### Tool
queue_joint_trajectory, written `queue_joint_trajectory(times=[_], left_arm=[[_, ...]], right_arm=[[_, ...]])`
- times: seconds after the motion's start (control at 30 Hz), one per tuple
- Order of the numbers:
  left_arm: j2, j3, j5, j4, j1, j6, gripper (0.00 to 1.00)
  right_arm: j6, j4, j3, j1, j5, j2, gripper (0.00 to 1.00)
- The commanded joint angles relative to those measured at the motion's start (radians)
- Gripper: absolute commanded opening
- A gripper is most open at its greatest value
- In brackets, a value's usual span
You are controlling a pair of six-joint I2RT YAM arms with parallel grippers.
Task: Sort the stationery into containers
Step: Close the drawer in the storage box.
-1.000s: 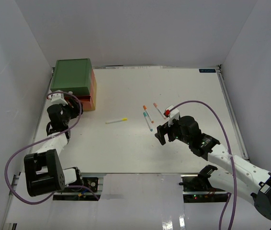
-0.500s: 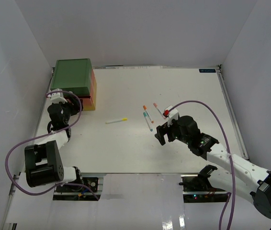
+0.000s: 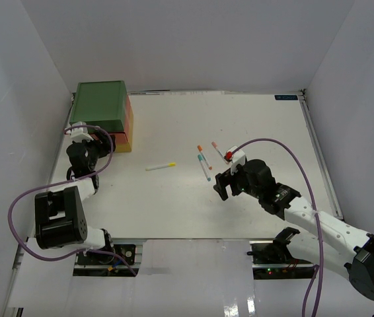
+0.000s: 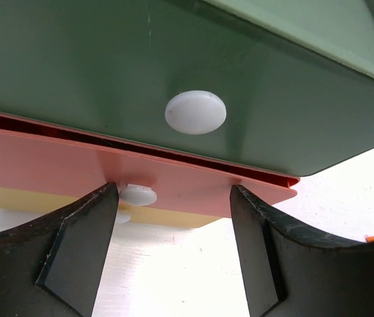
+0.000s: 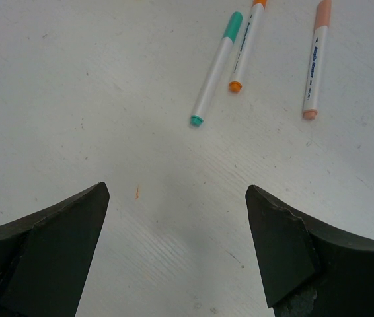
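Observation:
The containers (image 3: 101, 109) are three stacked drawers at the table's back left. In the left wrist view the green drawer (image 4: 174, 59) is on top, the orange-red drawer (image 4: 200, 188) in the middle and the yellow drawer (image 4: 35, 199) at the bottom. My left gripper (image 4: 174, 191) is open in front of them, and the orange-red drawer's white knob (image 4: 138, 194) sits just inside its left finger. My right gripper (image 5: 174, 195) is open over bare table. Teal (image 5: 217, 69), orange (image 5: 246, 43) and pink (image 5: 316, 56) pens lie just beyond it. A yellow pen (image 3: 160, 166) lies mid-table.
White walls enclose the table on the left, back and right. The left arm's purple cable (image 3: 22, 205) loops near the left wall, and the right arm's cable (image 3: 293, 155) arches over the table's right half. The green drawer carries a white knob (image 4: 195, 112).
My left wrist has edged a little closer to the drawers and its lower arm has swung. The right arm and the pens have stayed put.

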State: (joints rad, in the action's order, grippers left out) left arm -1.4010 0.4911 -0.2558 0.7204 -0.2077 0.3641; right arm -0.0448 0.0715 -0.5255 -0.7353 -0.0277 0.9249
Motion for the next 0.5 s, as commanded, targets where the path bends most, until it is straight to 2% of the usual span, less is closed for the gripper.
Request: queue_joint_trajectory(times=[0.0, 0.47], left_arm=[[-0.006, 0.023, -0.017, 0.048, -0.006, 0.004, 0.79], [-0.047, 0.021, -0.023, 0.105, -0.006, 0.033, 0.82]], right_arm=[[0.011, -0.044, -0.001, 0.001, -0.014, 0.003, 0.91], [0.01, -0.041, 0.001, 0.001, -0.015, 0.011, 0.91]])
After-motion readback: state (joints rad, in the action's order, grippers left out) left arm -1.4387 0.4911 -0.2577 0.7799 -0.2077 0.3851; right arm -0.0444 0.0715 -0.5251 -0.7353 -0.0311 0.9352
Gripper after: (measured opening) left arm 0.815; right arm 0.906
